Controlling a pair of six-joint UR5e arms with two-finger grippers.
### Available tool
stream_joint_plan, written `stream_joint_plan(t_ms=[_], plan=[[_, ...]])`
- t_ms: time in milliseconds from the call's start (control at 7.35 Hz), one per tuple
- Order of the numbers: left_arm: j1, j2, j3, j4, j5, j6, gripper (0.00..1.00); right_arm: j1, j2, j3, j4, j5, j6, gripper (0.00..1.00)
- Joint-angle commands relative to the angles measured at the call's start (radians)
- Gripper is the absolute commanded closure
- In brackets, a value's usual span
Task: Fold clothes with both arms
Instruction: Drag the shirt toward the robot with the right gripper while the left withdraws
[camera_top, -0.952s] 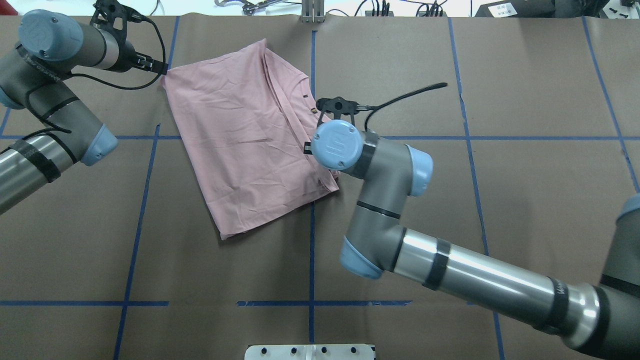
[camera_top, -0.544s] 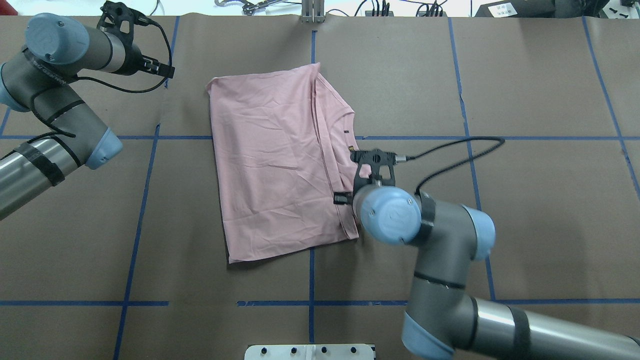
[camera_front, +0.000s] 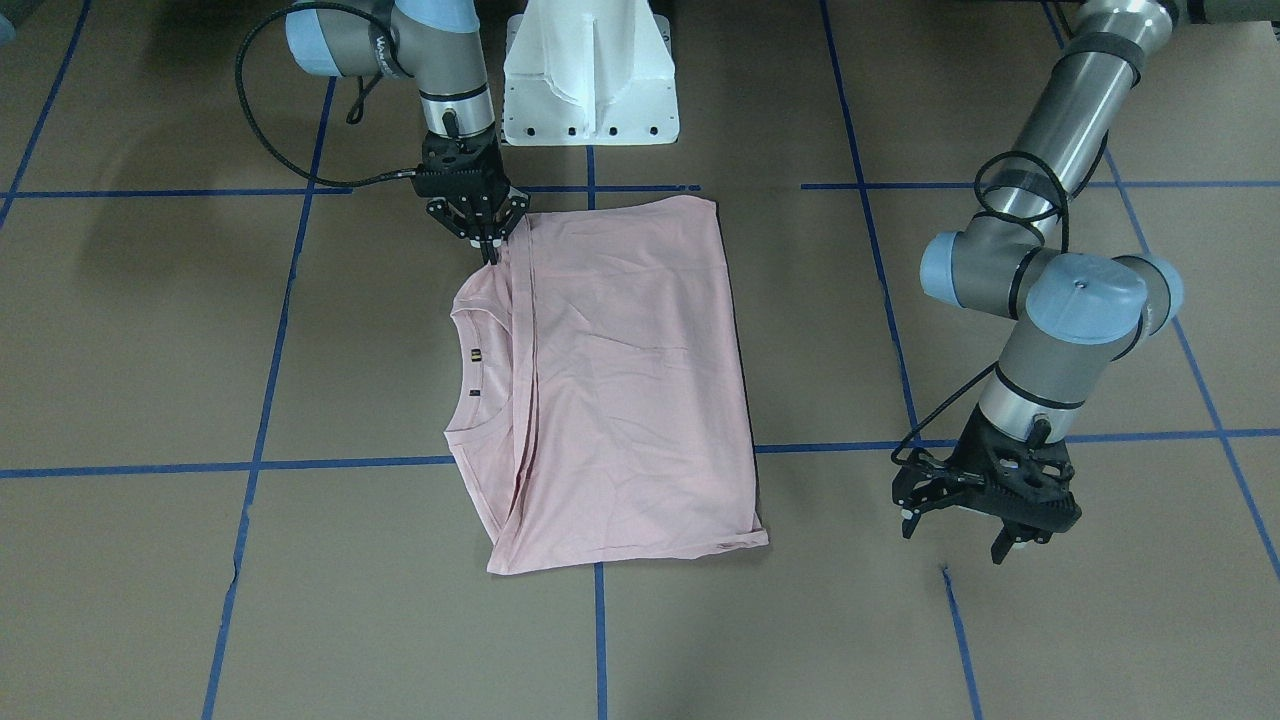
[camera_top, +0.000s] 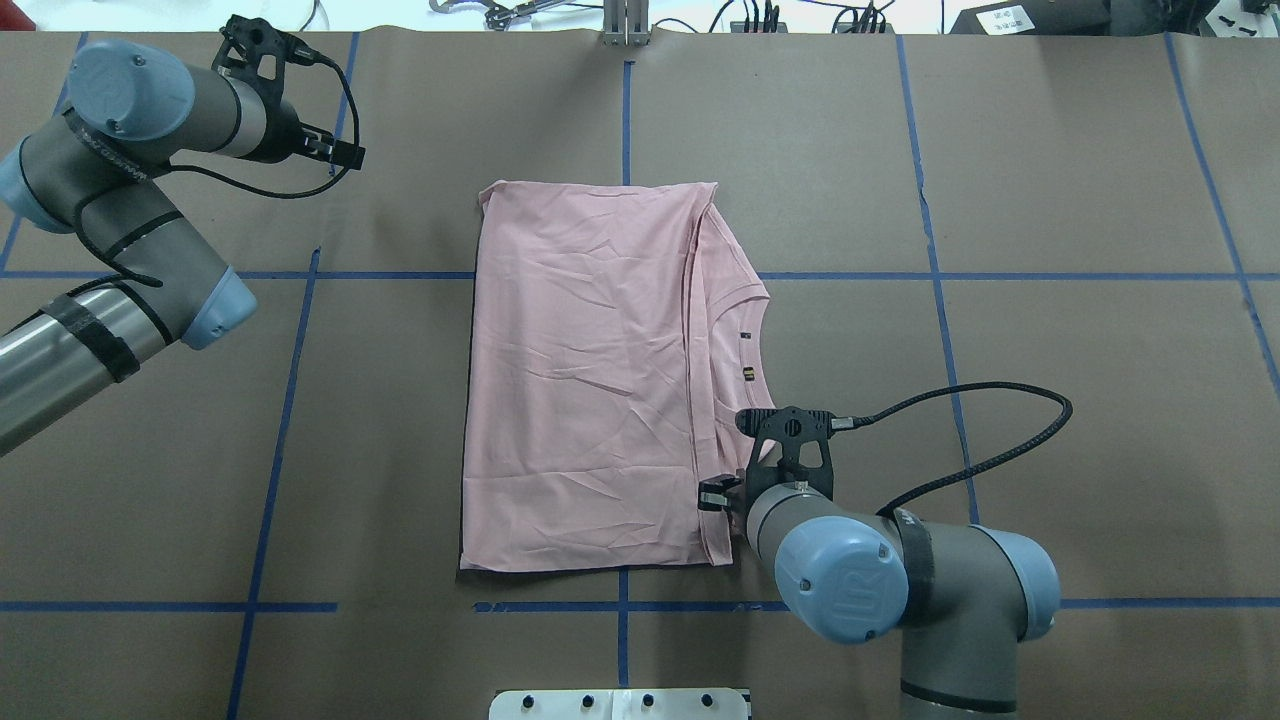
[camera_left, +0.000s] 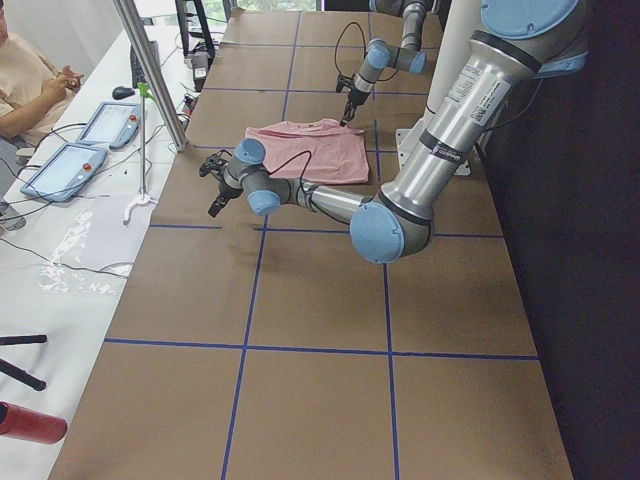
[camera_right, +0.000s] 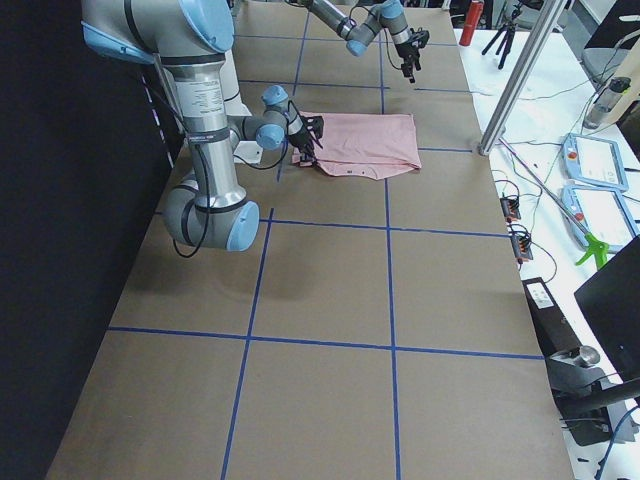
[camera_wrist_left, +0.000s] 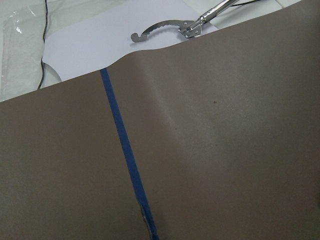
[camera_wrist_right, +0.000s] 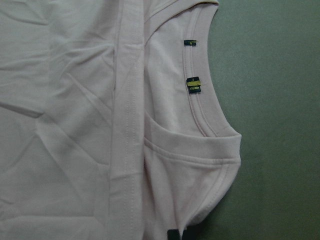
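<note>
Pink fabric is counted once: a single T-shirt (camera_top: 590, 380) is laid flat on the table (camera_top: 1050, 420) at the centre of the overhead view. It is folded into a tall rectangle, with its neckline turned toward the right of the frame. Two small dark labels (camera_wrist_right: 193, 85) are seen inside the collar, one above the other.

Two arms and two grippers are counted. The lower right corner of the shirt, as seen from overhead, is pinched by the right gripper (camera_front: 489, 245), whose fingers are pressed together on the fabric near the shoulder seam. This gripper is carried by the right arm (camera_top: 850, 580), which enters from the lower right of the overhead view.

The left gripper (camera_front: 955, 540) is held with its fingers spread and nothing between them. It is placed at the lower right of the front-facing view, over bare table and well apart from the shirt. The left arm (camera_top: 120, 90) is seen at the upper left of the overhead view.

The brown table surface is crossed by blue tape lines (camera_top: 1050, 276). One white pedestal (camera_front: 590, 70) is seen at the top centre of the front-facing view.
</note>
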Motion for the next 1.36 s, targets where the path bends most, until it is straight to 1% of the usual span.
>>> stream_joint_plan(t_ms=[0, 136, 272, 408, 544, 680, 816, 952, 1088, 1224], plan=[[0.005, 0.000, -0.004, -0.001, -0.001, 0.000, 0.00, -0.020, -0.020, 0.014, 0.001, -0.031, 0.012, 0.01], [0.014, 0.002, -0.033, 0.006, -0.002, -0.005, 0.00, -0.020, -0.029, 0.032, -0.001, -0.033, 0.012, 0.00], [0.027, 0.032, -0.082, 0.011, -0.039, -0.081, 0.00, -0.020, -0.076, 0.084, 0.001, -0.027, 0.011, 0.00], [0.038, 0.070, -0.166, 0.013, -0.077, -0.183, 0.00, -0.029, -0.132, 0.124, 0.010, -0.025, 0.012, 0.00], [0.097, 0.142, -0.281, 0.013, -0.077, -0.262, 0.00, -0.036, -0.140, 0.144, 0.013, -0.025, 0.017, 0.00], [0.150, 0.214, -0.400, 0.038, -0.071, -0.357, 0.00, -0.039, -0.141, 0.146, 0.014, -0.027, 0.062, 0.00], [0.226, 0.285, -0.535, 0.095, -0.059, -0.459, 0.00, -0.048, -0.140, 0.153, 0.014, -0.030, 0.066, 0.00], [0.326, 0.354, -0.679, 0.170, 0.009, -0.553, 0.00, -0.053, -0.140, 0.164, 0.014, -0.033, 0.067, 0.00], [0.422, 0.385, -0.769, 0.248, 0.074, -0.662, 0.00, -0.053, -0.140, 0.166, 0.014, -0.034, 0.067, 0.00], [0.525, 0.385, -0.786, 0.263, 0.144, -0.798, 0.00, -0.053, -0.140, 0.166, 0.014, -0.034, 0.067, 0.00]])
